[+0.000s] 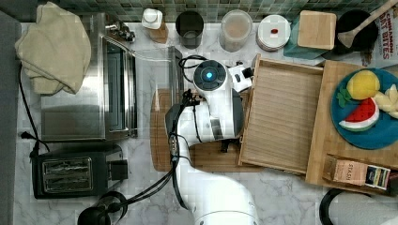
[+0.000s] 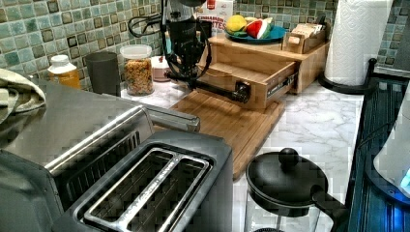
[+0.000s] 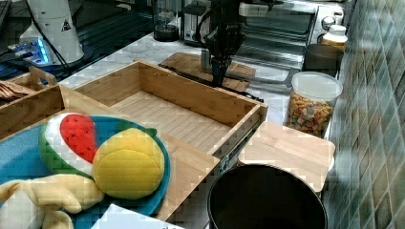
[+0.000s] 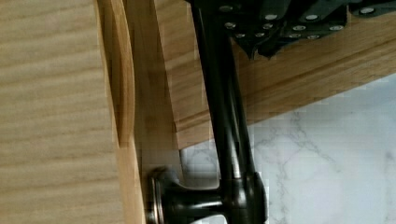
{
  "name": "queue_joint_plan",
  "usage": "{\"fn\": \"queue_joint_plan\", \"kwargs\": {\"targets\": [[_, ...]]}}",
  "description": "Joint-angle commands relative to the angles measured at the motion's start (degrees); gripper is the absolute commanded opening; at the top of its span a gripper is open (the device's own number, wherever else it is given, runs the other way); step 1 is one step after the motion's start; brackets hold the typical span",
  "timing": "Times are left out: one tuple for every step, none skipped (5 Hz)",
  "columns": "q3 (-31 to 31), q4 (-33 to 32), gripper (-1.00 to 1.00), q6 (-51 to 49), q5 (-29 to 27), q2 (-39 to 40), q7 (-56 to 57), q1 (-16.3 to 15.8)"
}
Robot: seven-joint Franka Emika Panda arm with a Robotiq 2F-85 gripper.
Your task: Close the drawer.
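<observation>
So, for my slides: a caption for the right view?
Gripper at the handle bar of the open, empty drawer.

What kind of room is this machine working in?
Most likely a kitchen counter, perhaps a mock-up. A stainless toaster oven and a black two-slot toaster stand on the white marble countertop, and green mosaic tiles line the wall. The toy plush fruit on the blue plate suggests a staged kitchen.

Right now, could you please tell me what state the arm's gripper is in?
Gripper: at the dark metal bar handle on the front panel of the pulled-out light-wood drawer; it is nearly closed.
</observation>
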State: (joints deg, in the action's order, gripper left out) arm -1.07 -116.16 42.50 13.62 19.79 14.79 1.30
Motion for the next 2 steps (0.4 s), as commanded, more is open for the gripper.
{"fn": "queue_joint_plan", "kwargs": {"targets": [[1.6, 0.6, -1.00, 0.5, 5.5, -0.8, -5.5, -2.5], [0.2, 0.1, -1.00, 0.0, 10.8, -1.0, -5.2, 0.0]]}}
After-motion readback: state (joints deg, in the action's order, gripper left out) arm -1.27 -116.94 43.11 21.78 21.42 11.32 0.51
